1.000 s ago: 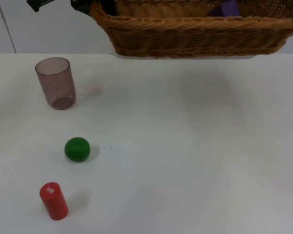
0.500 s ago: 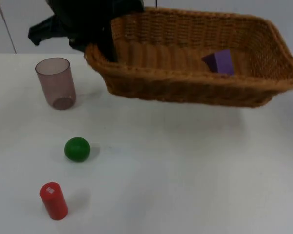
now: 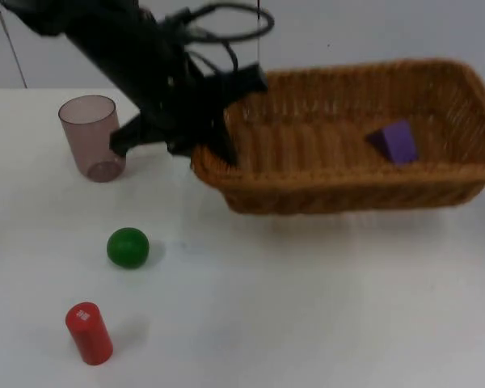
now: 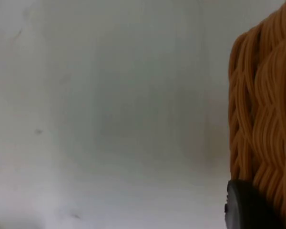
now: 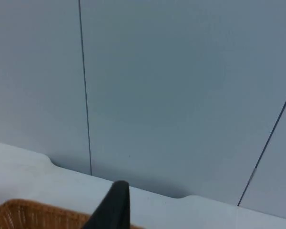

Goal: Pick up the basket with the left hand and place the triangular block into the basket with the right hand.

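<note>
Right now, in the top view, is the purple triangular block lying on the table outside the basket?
No, the purple triangular block lies inside the basket, which the left gripper holds at its rim.

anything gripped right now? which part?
Left gripper holds the basket by its left end rim; purple triangular block lies inside. Right gripper holds nothing visible.

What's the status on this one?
Left claw shut on basket rim, beside cup. Right claw open, raised high. Purple block in basket. Nothing in the way.
</note>
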